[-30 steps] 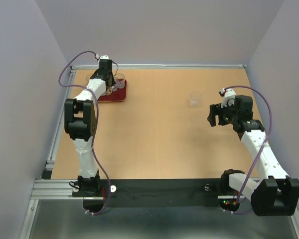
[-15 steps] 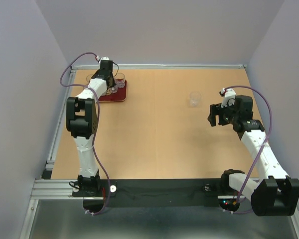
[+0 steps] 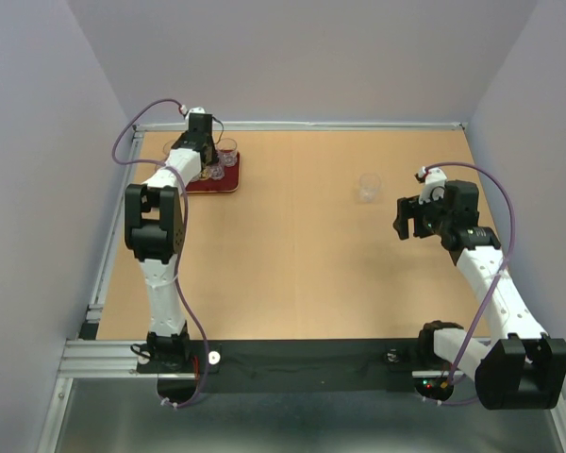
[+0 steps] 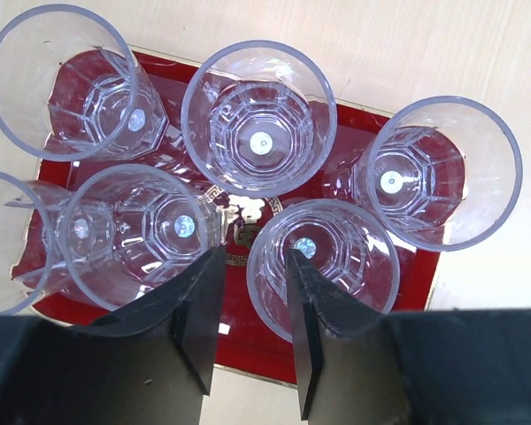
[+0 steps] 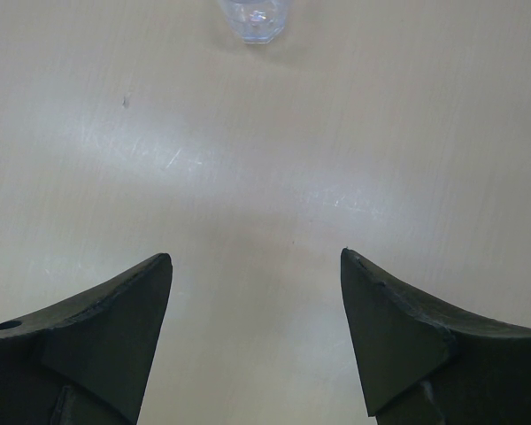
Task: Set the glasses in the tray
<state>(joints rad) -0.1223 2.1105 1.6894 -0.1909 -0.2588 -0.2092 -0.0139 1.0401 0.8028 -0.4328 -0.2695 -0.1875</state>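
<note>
Left claw (image 4: 254, 257) hung low over the tray (image 4: 171, 80) at the table's (image 3: 292, 245) far left corner. I saw its fingers slightly parted, clamping nothing. Five glasses (image 4: 258, 115) stood upright in the tray, with a sixth cut off at the wrist view's left edge. Right claw (image 5: 255, 257) gaped wide over bare wood, empty, with a lone glass (image 3: 369, 187) standing just ahead of it, well apart from the tray.
</note>
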